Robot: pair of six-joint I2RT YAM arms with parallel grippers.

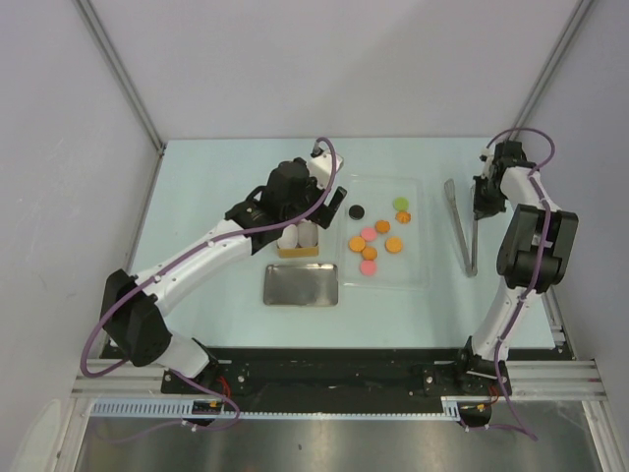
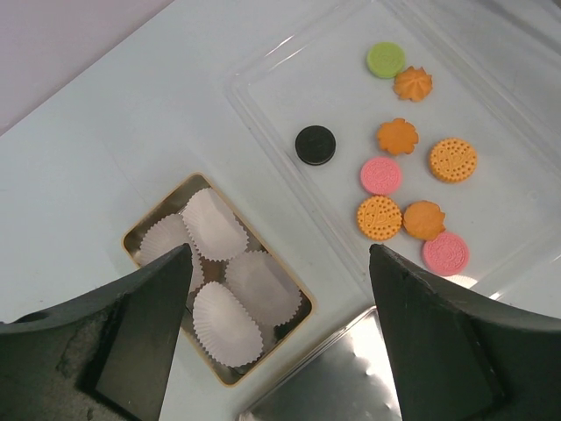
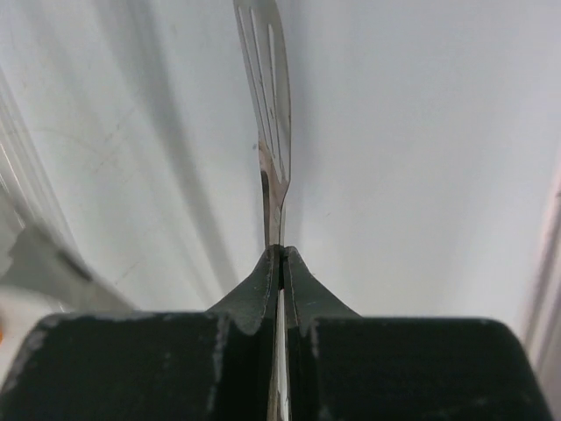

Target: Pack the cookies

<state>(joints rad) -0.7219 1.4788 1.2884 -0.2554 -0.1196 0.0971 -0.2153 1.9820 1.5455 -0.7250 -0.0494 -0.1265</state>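
Right wrist footage is filled by the right gripper (image 3: 280,256), whose two dark fingers are pressed together on the thin metal of a pair of tongs (image 3: 274,132). The slotted blade of the tongs is seen edge-on, reaching away from the fingertips over the pale table (image 3: 421,132). Whether the tongs are lifted or resting on that surface cannot be told. From the top external camera they are seen stretched lengthwise near the table's right side, just outside a clear plastic tray (image 2: 513,114). The left gripper (image 2: 279,263) is held wide apart with nothing between its fingers, and it is poised above the strip of table between a small brown box (image 2: 131,235) and the clear tray. White paper cups (image 2: 215,224) are packed side by side in the box. The cookies (image 2: 380,175) are spread flat inside the clear tray, none of them gripped. A black one is set nearest the box, and a green one lies at the far end beside an orange flower-shaped one. Two pink ones and four more orange ones are clustered toward the tray's middle, some touching. A shiny metal tin (image 1: 301,284) is placed on the table just nearer the arm bases than the box, close to the tray's near left corner.
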